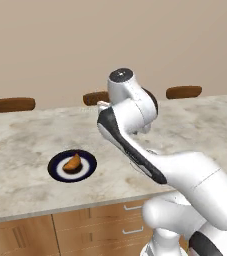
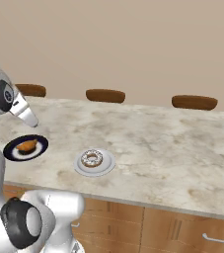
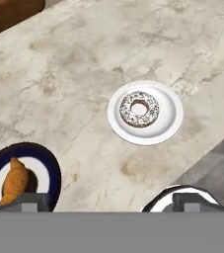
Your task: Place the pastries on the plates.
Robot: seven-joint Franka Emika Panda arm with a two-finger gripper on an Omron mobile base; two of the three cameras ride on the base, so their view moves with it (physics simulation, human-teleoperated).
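The sprinkled ring donut (image 3: pixel 139 109) is seated on the plain white plate (image 3: pixel 170 126), the orange-brown croissant (image 3: pixel 14 181) on the dark blue plate (image 3: pixel 52 170). The gripper (image 3: pixel 108 203) is parted and empty; a clean vertical retreat is advised.

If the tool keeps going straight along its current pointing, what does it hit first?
Probably the bare beige marble countertop, between the white plate carrying the sprinkled ring donut and the dark blue plate carrying the orange-brown croissant. Depth is unclear; nothing nearer shows.

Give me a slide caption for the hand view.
Donut on the white plate, croissant on the blue plate, both on the marble counter.
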